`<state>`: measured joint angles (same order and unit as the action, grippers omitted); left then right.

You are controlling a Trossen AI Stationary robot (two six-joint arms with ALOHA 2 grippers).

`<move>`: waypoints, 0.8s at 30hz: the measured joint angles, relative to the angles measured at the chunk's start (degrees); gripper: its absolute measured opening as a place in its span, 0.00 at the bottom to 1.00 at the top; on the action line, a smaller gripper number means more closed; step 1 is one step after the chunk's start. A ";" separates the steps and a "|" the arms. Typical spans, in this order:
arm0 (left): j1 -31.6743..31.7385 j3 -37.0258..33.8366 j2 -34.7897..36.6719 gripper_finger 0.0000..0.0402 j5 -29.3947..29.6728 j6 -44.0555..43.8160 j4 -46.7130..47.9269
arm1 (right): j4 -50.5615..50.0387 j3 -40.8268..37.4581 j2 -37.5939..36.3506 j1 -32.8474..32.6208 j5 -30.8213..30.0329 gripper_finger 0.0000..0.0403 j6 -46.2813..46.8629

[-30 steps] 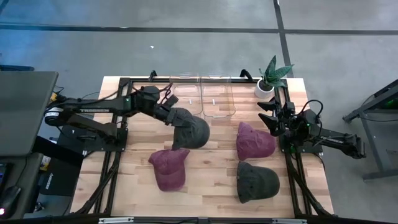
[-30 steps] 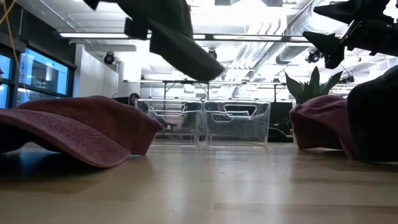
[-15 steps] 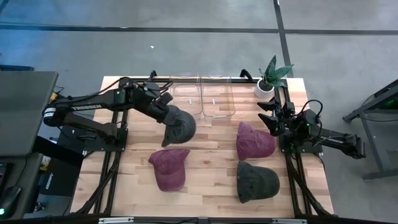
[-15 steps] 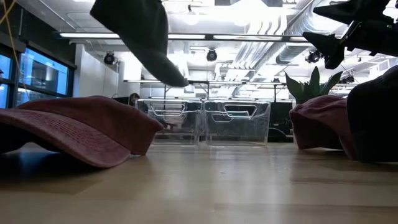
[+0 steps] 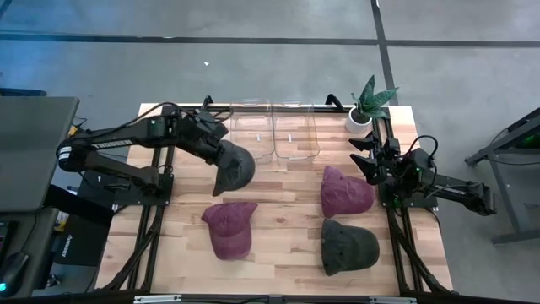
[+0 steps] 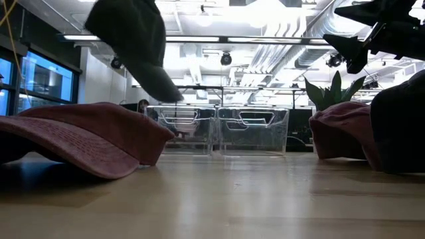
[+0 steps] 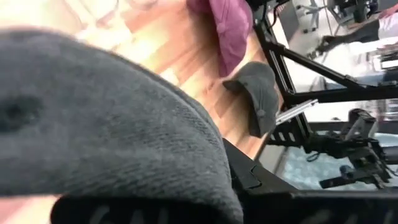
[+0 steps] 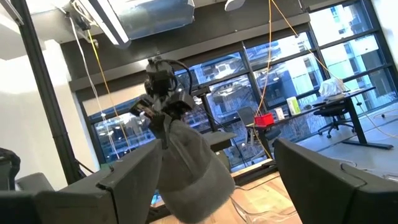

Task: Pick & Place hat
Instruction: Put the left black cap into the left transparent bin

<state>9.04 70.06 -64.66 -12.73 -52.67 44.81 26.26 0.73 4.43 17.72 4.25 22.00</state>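
Observation:
My left gripper (image 5: 221,156) is shut on a dark grey cap (image 5: 234,167) and carries it above the table, in front of the left clear bin. The cap also shows in the low view (image 6: 136,40), high over a maroon cap, and fills the left wrist view (image 7: 106,118). In the right wrist view the cap (image 8: 189,171) hangs under the left gripper. My right gripper (image 5: 364,160) waits open at the table's right edge, raised beside the second maroon cap. My left gripper holds the dark grey cap by its upper end (image 8: 169,126), pinched from above. The cap is lifted clear of the table and hangs below the fingers, its brim (image 6: 161,87) pointing down. The cap itself hides the fingers in the left wrist view.
A maroon cap (image 5: 229,226) lies left of centre on the table. Another maroon cap (image 5: 344,192) and a dark cap (image 5: 348,245) lie at the right. Two clear bins (image 5: 253,131) (image 5: 294,133) stand at the far edge, a potted plant (image 5: 367,105) at the far right corner.
My left gripper has carried the dark grey cap toward the table's left and a little toward the far edge, keeping its hold. The cap stays lifted and has swung with the move, its brim turning downward.

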 joint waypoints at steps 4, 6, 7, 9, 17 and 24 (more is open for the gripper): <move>0.60 5.40 -1.65 0.00 2.57 3.93 6.60 | -0.19 0.00 0.00 0.00 0.00 0.76 0.00; 1.79 8.00 -3.03 0.00 2.56 5.73 9.56 | -0.26 0.00 -0.02 -0.02 0.00 0.76 0.00; 2.24 9.22 -3.87 0.00 2.61 6.55 11.42 | -0.26 0.00 -0.01 -0.01 0.00 0.76 0.00; 3.28 11.44 -5.67 0.00 3.39 8.53 15.26 | -0.29 0.00 -0.01 -0.01 0.00 0.76 0.00; 6.88 18.09 -11.52 0.00 6.45 13.46 21.26 | -0.39 0.00 0.00 0.00 0.00 0.76 0.00; 6.71 24.46 -15.90 0.00 12.97 20.70 26.61 | -0.39 0.00 -0.01 -0.01 0.00 0.76 0.00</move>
<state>15.74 94.52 -80.56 0.24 -31.97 71.42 25.87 0.73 4.42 17.70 4.26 22.00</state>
